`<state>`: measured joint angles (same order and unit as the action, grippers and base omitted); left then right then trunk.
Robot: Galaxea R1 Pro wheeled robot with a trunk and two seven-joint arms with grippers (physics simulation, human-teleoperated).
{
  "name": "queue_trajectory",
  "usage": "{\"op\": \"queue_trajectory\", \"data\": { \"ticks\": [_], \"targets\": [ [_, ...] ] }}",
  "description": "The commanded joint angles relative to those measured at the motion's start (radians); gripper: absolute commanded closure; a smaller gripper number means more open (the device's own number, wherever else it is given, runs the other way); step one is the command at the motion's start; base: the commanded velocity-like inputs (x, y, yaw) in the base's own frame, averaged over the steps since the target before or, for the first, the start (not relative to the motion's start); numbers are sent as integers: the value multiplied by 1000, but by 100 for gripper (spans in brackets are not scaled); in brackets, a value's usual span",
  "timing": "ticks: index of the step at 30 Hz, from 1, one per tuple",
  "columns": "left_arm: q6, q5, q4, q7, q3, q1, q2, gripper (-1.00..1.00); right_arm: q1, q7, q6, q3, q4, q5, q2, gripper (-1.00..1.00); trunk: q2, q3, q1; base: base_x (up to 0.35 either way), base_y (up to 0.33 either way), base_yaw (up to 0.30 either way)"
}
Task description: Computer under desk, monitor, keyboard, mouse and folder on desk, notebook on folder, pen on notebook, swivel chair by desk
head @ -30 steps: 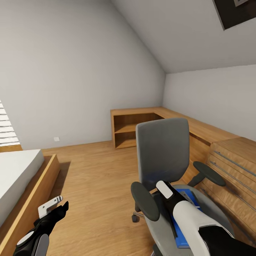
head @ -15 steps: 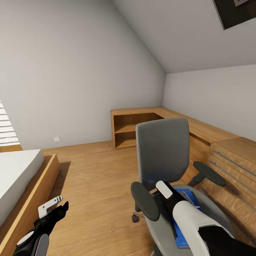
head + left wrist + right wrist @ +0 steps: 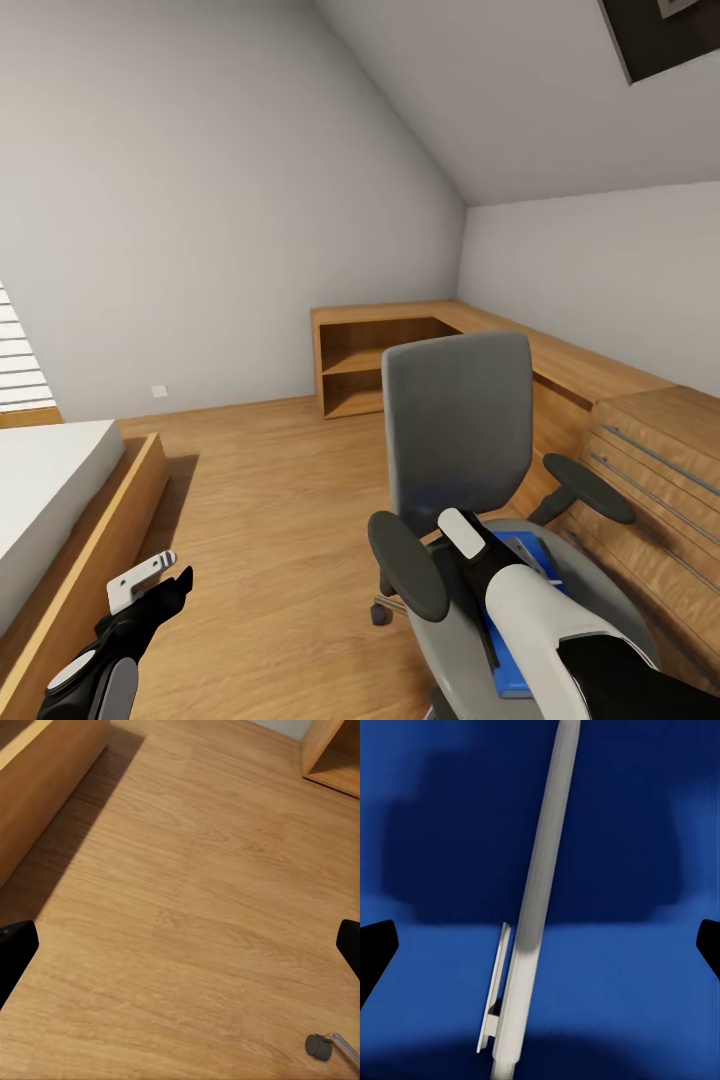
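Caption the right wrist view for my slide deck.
Open fingers straddle a pale pen lying on the blue folder.

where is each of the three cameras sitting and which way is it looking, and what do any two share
Head view: on the robot's head, looking forward and down over the swivel chair and wooden floor; both arms show, left gripper low, right arm over the folder.
Left wrist view: on the left arm, facing down at the floor, a chair castor in its corner; black fingertips at the edges.
Right wrist view: on the right arm, close above the pen lying on the blue folder; fingertips spread wide.
Shared: head and right wrist see the folder; head and left wrist see the floor.
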<state>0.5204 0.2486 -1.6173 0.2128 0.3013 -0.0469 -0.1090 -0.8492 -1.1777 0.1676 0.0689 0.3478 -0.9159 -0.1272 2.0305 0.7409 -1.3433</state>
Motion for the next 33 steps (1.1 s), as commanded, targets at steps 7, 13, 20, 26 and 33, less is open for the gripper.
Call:
{"op": "queue_trajectory", "data": {
  "ticks": [7, 13, 20, 26, 33],
  "targets": [
    [4, 11, -1, 7, 0, -1, -1, -100, -1, -6, 10, 8, -1, -9, 0, -100, 0, 1, 0, 0, 0, 0],
    [4, 11, -1, 7, -1, -1, -1, -100, -1, -10, 11, 8, -1, -9, 0, -100, 0, 1, 0, 0, 0, 0],
    [4, 11, -1, 7, -1, -1, -1, -100, -1, -16, 22, 10, -2, -8, 0, -100, 0, 1, 0, 0, 0, 0],
    [4, 11, -2, 7, -1, -1, -1, -100, -1, -19, 32, 12, -3, -7, -1, -100, 0, 1, 0, 0, 0, 0],
    [4, 11, -1, 7, -1, -1, -1, -100, -1, -34, 34, 15, -3, -6, 0, -100, 0, 1, 0, 0, 0, 0]
  ]
}}
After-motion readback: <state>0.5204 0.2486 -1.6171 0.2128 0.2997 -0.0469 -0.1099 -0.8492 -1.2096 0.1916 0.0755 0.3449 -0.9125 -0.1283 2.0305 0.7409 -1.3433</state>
